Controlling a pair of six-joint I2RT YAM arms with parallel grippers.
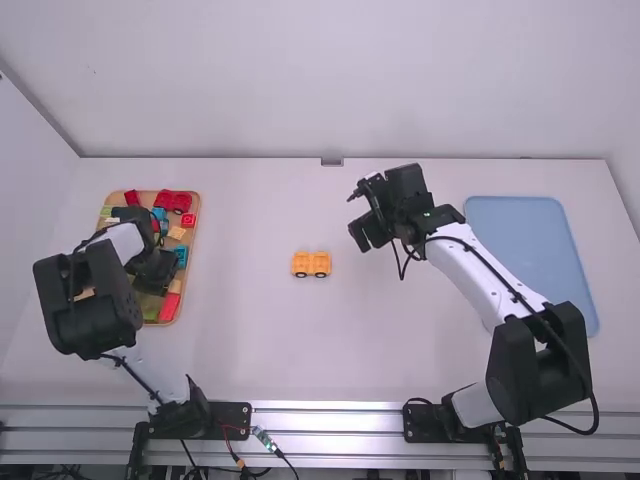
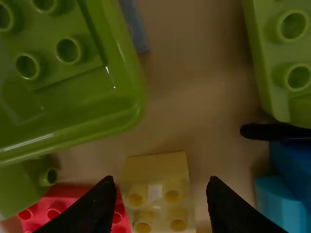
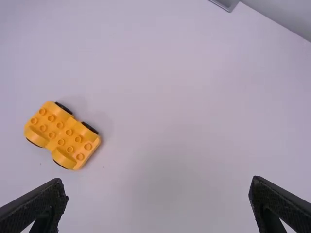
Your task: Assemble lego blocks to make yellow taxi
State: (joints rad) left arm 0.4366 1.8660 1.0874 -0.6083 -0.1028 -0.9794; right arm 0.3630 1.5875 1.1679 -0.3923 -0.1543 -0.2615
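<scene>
- The yellow base (image 1: 311,264) sits upright in the middle of your table, apart from both grippers, its long side running left to right.
- You see a warm, orange-leaning yellow body with two black wheels along its near side.
- In the right wrist view, its top carries two rows of round studs, its ends swell over the wheels, and its waist pinches in.
- Your left gripper (image 1: 155,268) is down over the tan tray (image 1: 197,215) at the left of the table.
- Its fingers stand apart around the yellow block (image 2: 154,191), with a gap showing on one side; you have nothing gripped there.
- That block looks paler than the base in this light, with four studs in view and a smooth plain face beside them.
- A red block (image 2: 53,206) lies right beside it, and you have a large green piece (image 2: 121,104) and a blue piece (image 2: 289,167) near it.
- Your right gripper (image 1: 366,215) is to the right of the base and a little farther off, above the table, fingers wide apart and empty.
- The pale blue tray (image 1: 530,240) is at your right.
</scene>
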